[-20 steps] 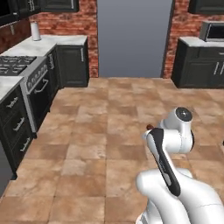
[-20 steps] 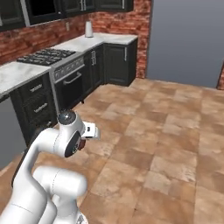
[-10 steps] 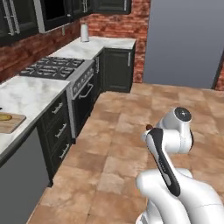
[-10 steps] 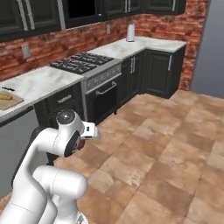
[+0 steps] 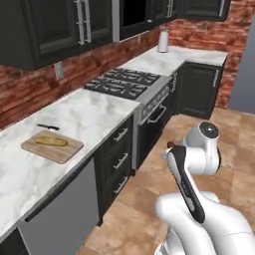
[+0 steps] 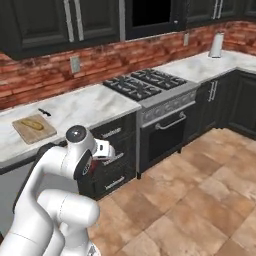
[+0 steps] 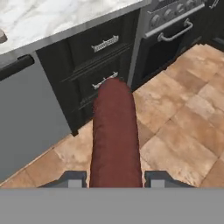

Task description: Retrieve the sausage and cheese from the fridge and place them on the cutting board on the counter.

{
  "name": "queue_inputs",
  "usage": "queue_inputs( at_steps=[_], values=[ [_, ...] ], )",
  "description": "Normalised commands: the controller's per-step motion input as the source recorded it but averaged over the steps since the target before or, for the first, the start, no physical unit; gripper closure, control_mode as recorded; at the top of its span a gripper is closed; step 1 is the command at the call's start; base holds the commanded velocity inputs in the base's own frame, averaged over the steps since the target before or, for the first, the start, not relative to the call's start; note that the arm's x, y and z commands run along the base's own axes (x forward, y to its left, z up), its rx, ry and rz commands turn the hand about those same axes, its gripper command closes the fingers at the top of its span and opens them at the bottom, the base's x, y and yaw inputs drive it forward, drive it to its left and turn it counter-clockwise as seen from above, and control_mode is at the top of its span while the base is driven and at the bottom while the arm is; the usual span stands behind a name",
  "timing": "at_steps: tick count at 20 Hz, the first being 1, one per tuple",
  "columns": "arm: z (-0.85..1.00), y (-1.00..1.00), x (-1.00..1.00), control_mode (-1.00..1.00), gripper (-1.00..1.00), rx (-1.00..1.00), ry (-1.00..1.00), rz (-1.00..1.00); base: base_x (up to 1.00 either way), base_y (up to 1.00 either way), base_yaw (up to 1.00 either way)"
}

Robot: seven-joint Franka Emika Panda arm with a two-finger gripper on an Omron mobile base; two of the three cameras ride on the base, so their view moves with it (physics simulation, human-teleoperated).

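Observation:
My gripper [image 7: 114,177] is shut on the sausage [image 7: 114,131], a dark red-brown rod that sticks out between the two fingertips toward the black drawers. Its dark tip shows beside the arm's hand [image 5: 170,145] and under the hand [image 6: 86,168]. The cutting board [image 5: 65,152] [image 6: 24,132] lies on the marble counter [image 5: 94,112] at the left, carrying a yellow-tan bread-like stick [image 5: 51,141]. A grey strip of a flat wall panel stands at the far right. The cheese is out of view.
A small black knife [image 5: 48,127] lies on the counter behind the board. A gas stove [image 5: 127,82] with an oven below sits further along, and a white roll [image 5: 163,41] stands in the corner. A grey dishwasher front [image 7: 26,118] is under the counter. Tiled floor lies to the right.
The whole picture has swung left with the base: the grey wall panel slid to the right edge, and the counter with the cutting board came into view. The grip on the sausage is unchanged.

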Motion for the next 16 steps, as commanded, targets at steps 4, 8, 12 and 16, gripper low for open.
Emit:
queue_inputs(
  at_steps=[4, 8, 12, 16],
  values=[
    [0.00, 0.00, 0.00, 1.00, 1.00, 0.00, 0.00, 0.00, 1.00, 0.00, 0.62],
    [0.00, 0.00, 0.00, 1.00, 1.00, 0.00, 0.00, 0.00, 1.00, -0.03, 0.64],
    [0.00, 0.00, 0.00, 1.00, 1.00, 0.00, 0.00, 0.00, 0.97, -0.06, 0.66],
    [0.00, 0.00, 0.00, 1.00, 1.00, 0.00, 0.00, 0.00, 0.54, 0.00, 0.63]
  ],
)
